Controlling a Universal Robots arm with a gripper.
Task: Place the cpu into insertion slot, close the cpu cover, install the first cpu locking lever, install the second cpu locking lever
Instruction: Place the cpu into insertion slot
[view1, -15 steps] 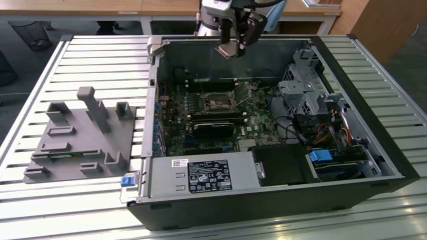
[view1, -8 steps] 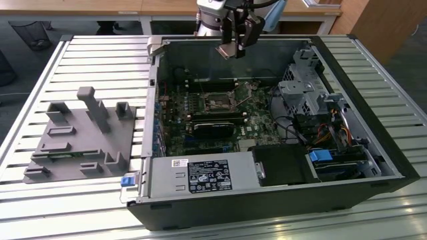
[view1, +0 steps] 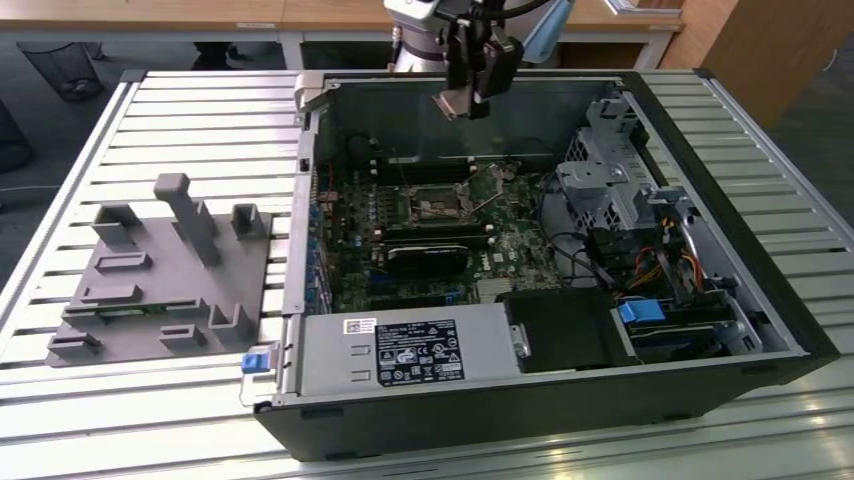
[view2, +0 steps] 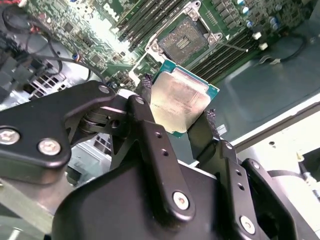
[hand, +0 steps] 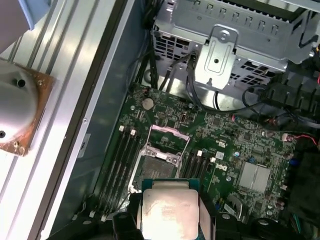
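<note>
My gripper (view1: 461, 98) hangs above the open computer case (view1: 310, 200), over its back wall, shut on the cpu (view1: 458, 104). Both wrist views show the cpu (view2: 181, 99) (hand: 169, 211) as a flat square chip with a dull silver top and a green edge, clamped between two black fingers (view2: 144, 84). Below it, well apart, the insertion slot (view1: 438, 207) (view2: 183, 42) (hand: 159, 168) lies open on the green board, dark inside its silvery rim. The cpu cover (hand: 169, 134) stands tilted up at the slot's right side.
A silver power supply box (view1: 400, 352) fills the case's near side, with a silver drive cage (view1: 607, 180) and cables at the exterior view's right. A grey peg fixture (view1: 160, 270) sits on the slatted table. A round silver part on a copper plate (hand: 15, 107) lies outside the case.
</note>
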